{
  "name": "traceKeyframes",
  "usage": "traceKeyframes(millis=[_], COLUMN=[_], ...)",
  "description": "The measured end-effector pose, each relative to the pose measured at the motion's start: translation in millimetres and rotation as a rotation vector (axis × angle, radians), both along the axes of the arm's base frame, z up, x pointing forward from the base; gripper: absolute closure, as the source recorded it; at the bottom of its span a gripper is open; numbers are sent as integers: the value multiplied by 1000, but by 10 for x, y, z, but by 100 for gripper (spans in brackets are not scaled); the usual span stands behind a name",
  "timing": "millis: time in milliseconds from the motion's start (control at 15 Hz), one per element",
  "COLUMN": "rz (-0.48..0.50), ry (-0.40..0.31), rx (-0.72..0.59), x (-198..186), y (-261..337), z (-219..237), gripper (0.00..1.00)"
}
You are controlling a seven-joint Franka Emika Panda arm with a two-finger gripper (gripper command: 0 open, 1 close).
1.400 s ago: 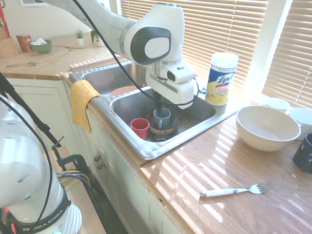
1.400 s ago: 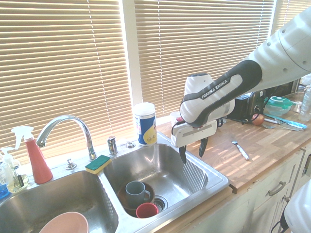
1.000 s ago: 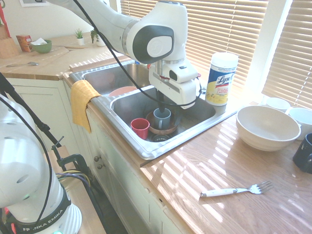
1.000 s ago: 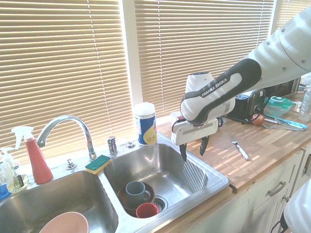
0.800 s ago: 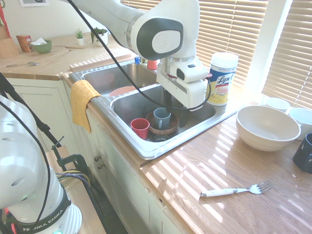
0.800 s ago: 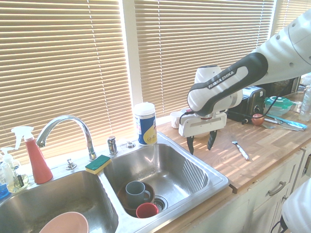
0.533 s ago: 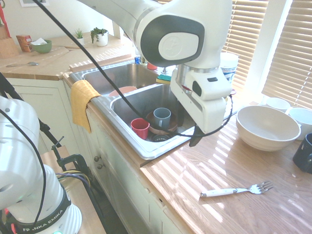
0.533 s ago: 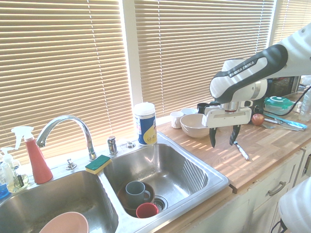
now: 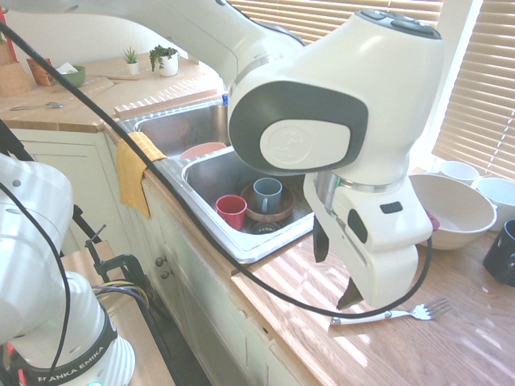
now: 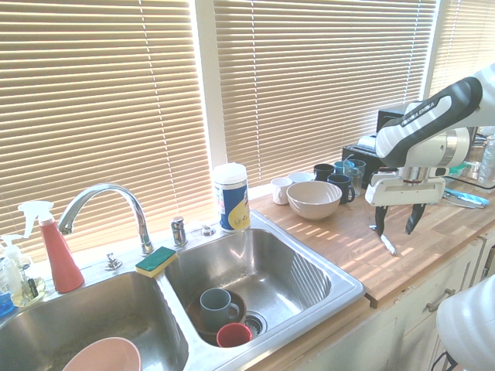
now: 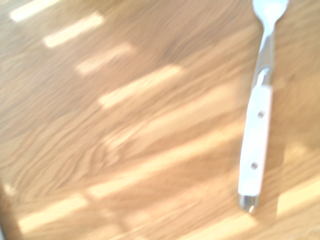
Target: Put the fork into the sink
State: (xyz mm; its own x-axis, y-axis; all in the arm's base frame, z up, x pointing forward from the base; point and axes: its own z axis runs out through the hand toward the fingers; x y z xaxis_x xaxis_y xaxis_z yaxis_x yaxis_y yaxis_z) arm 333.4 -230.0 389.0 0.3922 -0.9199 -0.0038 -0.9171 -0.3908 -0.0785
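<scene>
The fork [image 9: 402,313] lies flat on the wooden counter, right of the sink [image 9: 265,242], with its white handle toward the counter's front edge. The second exterior view shows the fork [image 10: 385,241] just below my gripper [image 10: 396,222], and the wrist view shows the fork [image 11: 256,140] close up. My gripper [image 9: 336,268] hangs a little above the fork, open, with nothing between its fingers. The sink [image 10: 340,283] has two steel basins. The right basin holds a grey mug [image 9: 267,193] in a brown dish and a red cup [image 9: 232,211].
A wide white bowl [image 10: 314,199] and several mugs [image 10: 336,179] stand behind the fork, near the window. A wipes canister [image 10: 230,197] stands by the sink's back rim, with a sponge [image 10: 156,260] and faucet [image 10: 100,197]. A yellow cloth [image 9: 133,169] drapes over the sink front.
The arm has swung from above the right sink basin across the counter and now hovers over the fork. The gripper stayed open throughout. The fork has not moved.
</scene>
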Motion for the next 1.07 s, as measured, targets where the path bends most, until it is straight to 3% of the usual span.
traceKeyframes(millis=[267,733,800,1067], rz=[37,33,32,34], ry=[-25,35,41,51], rx=[-42,-38,-38,-33], x=[101,244,268,333], y=[-51,-187,-205,-211], z=[-95,-482,-506,-559], gripper=[0,0,100,100])
